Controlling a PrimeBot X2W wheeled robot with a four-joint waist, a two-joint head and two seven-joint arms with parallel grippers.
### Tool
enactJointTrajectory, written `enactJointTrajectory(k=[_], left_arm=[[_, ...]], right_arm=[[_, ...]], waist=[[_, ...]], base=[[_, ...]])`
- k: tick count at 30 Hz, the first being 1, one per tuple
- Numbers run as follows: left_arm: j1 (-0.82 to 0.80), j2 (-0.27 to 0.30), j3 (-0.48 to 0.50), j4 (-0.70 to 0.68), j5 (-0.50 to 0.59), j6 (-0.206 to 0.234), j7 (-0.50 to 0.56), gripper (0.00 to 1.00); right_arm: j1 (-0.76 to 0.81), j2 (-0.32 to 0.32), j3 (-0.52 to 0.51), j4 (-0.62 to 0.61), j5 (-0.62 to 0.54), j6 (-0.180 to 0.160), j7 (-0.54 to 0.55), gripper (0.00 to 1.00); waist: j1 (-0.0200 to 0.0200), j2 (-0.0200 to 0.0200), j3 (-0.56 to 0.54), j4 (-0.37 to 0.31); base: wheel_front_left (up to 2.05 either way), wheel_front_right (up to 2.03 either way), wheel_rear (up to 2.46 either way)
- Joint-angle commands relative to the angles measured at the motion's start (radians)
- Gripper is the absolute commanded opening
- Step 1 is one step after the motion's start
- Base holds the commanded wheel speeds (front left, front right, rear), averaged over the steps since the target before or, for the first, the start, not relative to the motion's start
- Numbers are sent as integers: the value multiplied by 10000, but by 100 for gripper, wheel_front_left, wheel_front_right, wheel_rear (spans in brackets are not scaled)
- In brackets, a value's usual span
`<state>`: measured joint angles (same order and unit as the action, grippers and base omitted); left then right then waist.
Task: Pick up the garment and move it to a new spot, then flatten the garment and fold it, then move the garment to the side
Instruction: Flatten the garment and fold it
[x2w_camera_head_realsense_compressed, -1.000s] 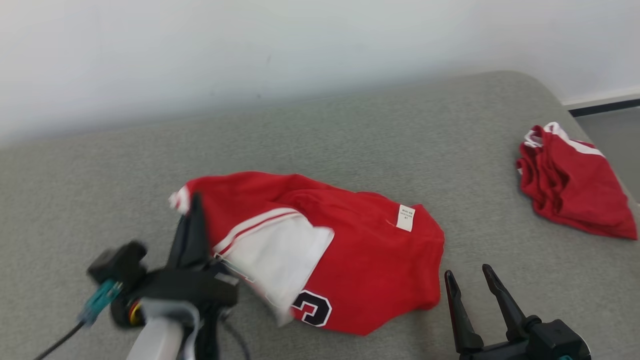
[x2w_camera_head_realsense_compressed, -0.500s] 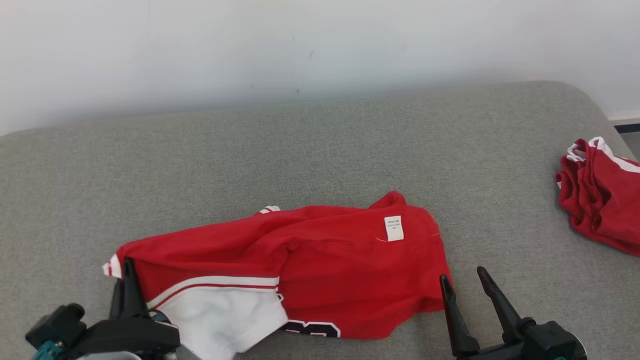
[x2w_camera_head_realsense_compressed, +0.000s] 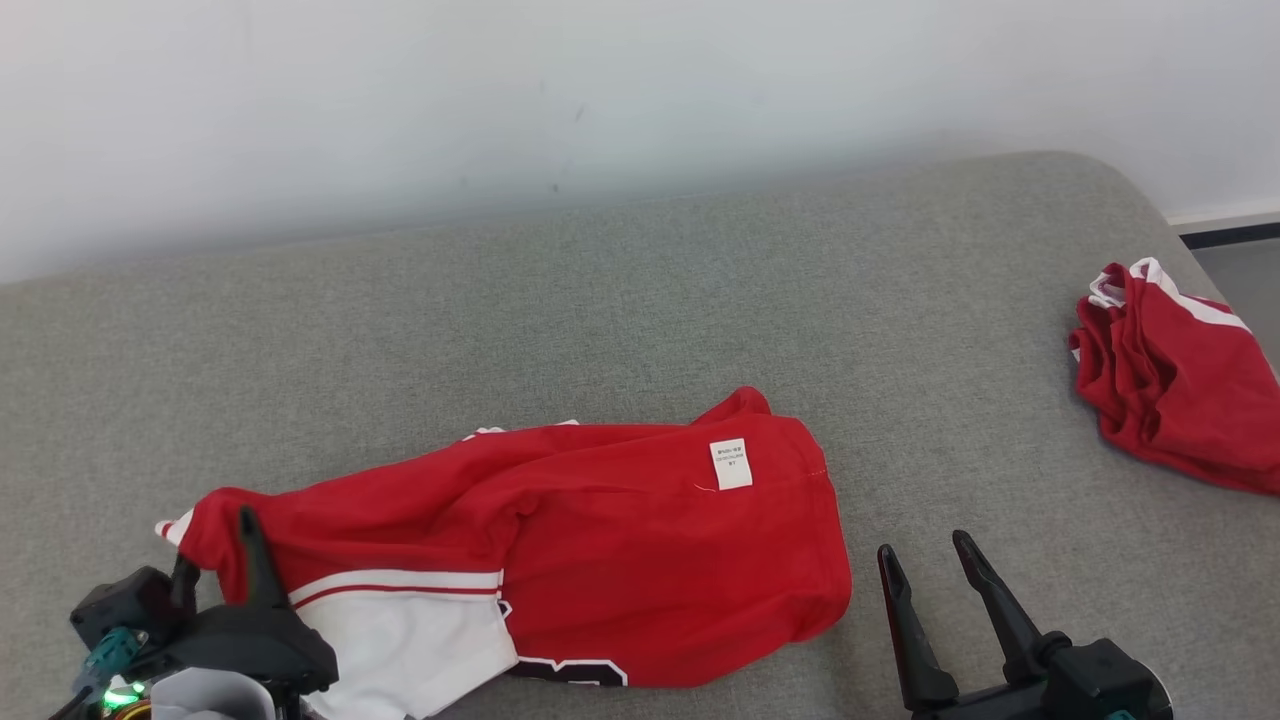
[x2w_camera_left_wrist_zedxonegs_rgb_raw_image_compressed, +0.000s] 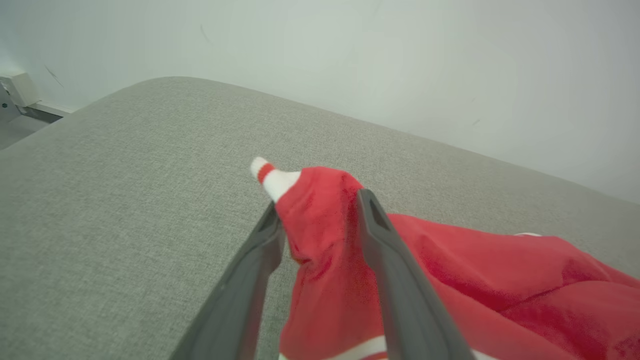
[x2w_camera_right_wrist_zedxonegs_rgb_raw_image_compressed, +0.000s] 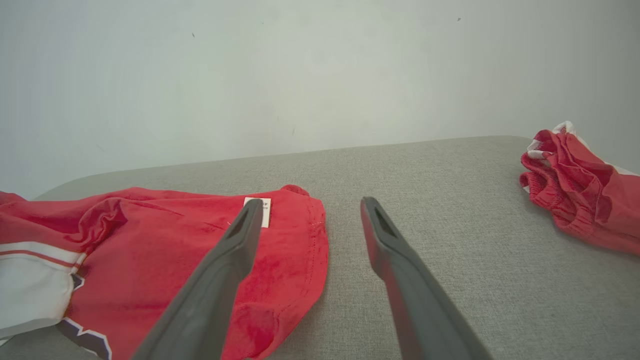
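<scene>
Dragged leftward, the garment lies stretched — my left fingers just parted around its corner, right fingers spread empty. Flattening next: tug bunched edges out.

garment: red, white panel, red stripe, black-white lettering | second garment: red, white trim | surface: grey weave | wall: white

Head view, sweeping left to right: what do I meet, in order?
Left tool → red-and-white jersey → right tool → crumpled red garment
</scene>
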<state>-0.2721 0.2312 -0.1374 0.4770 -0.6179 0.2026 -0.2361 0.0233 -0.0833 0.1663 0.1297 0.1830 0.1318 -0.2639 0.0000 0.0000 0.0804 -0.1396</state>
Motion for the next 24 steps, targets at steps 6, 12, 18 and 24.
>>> enactJointTrajectory(k=[6, 12, 18, 24], left_arm=[[-182, 149, -64, 694, 357, -205, -207, 100], [637, 150, -22, -67, 999, -400, -295, 100], [1800, -9, 232, -964, 1402, -336, -289, 100], [2933, -333, 544, -2571, 2077, -503, -292, 100]], right_arm=[[-16, -15, -70, -15, 11, -27, 0, 100], [99, -70, -304, -91, -48, -27, 0, 100], [189, -135, -495, -115, -131, -27, 0, 100], [183, -212, -731, 86, -175, -27, 0, 100]], waist=[[0, 0, -28, -74], [0, 0, -73, 131], [0, 0, -162, 443], [0, 0, -304, 936]], base=[[0, 0, 0], [0, 0, 0], [0, 0, 0], [0, 0, 0]])
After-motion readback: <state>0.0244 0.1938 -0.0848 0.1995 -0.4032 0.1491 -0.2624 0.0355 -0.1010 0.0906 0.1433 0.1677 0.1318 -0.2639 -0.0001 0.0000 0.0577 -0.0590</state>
